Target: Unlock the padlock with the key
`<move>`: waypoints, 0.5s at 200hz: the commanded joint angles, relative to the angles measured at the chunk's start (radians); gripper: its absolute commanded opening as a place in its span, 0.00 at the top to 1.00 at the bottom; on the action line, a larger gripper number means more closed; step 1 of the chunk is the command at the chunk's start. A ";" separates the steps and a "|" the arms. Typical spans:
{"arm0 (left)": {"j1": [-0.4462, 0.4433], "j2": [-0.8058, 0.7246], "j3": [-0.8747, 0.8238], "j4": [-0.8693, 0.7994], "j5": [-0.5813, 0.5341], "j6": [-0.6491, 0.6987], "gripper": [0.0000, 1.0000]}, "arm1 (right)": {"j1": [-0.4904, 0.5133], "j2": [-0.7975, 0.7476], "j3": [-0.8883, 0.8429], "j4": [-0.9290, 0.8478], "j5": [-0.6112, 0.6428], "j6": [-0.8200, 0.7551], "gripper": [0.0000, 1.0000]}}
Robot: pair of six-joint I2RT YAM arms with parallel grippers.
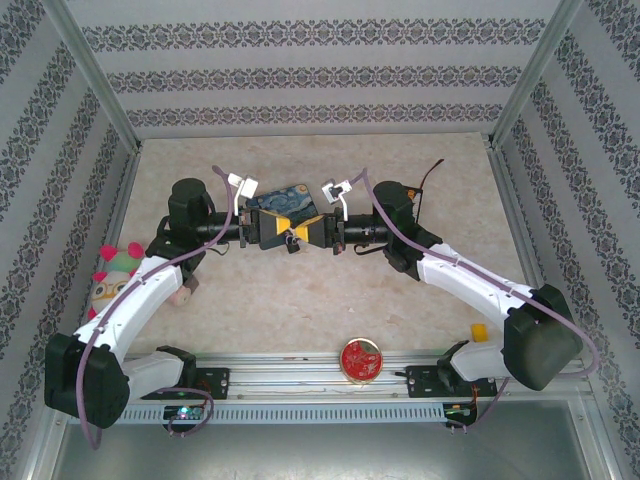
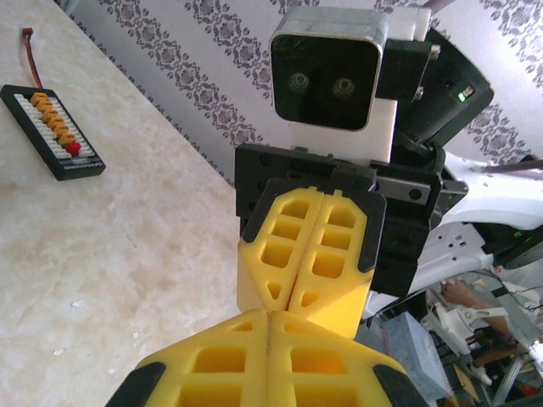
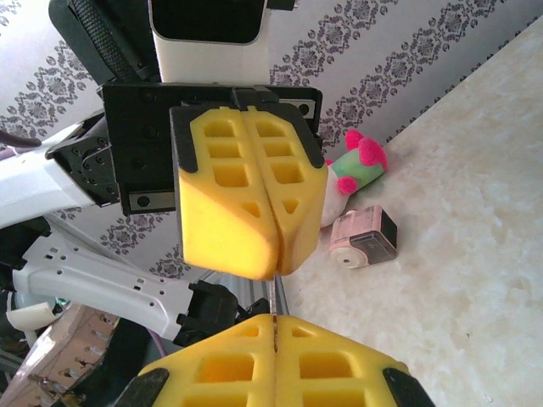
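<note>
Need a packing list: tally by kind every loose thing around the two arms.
Blue-and-yellow painted rectangular tin: 1
Tiny dark padlock: 1
Pink-and-green plush toy: 1
Pink boxy pencil sharpener: 1
Black charging board: 1
Red round disc: 1
Small yellow block: 1
Total: 7

Looked like a robotics lab test cell: silver aluminium-profile frame (image 1: 92,72), grey-and-white damask wallpaper wall panels (image 1: 320,70), beige marble-look tabletop (image 1: 300,300), arms bolted to silver slotted mounting rail (image 1: 290,372).
</note>
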 commanded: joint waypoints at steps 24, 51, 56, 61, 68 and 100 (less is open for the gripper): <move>-0.009 -0.028 -0.033 0.189 -0.037 -0.056 1.00 | 0.010 -0.004 -0.008 0.102 -0.006 0.027 0.89; -0.009 -0.040 -0.015 0.174 -0.045 -0.053 1.00 | 0.008 -0.015 -0.050 0.186 0.033 0.060 0.76; -0.010 -0.041 -0.012 0.172 -0.044 -0.054 1.00 | 0.009 -0.014 -0.057 0.209 0.038 0.070 0.74; -0.010 -0.042 -0.010 0.172 -0.045 -0.058 1.00 | 0.008 -0.012 -0.065 0.230 0.041 0.081 0.73; -0.009 -0.045 -0.010 0.172 -0.048 -0.063 1.00 | 0.009 -0.009 -0.072 0.265 0.042 0.096 0.72; -0.010 -0.056 -0.021 0.182 -0.065 -0.073 1.00 | 0.012 0.025 -0.090 0.386 0.041 0.163 0.70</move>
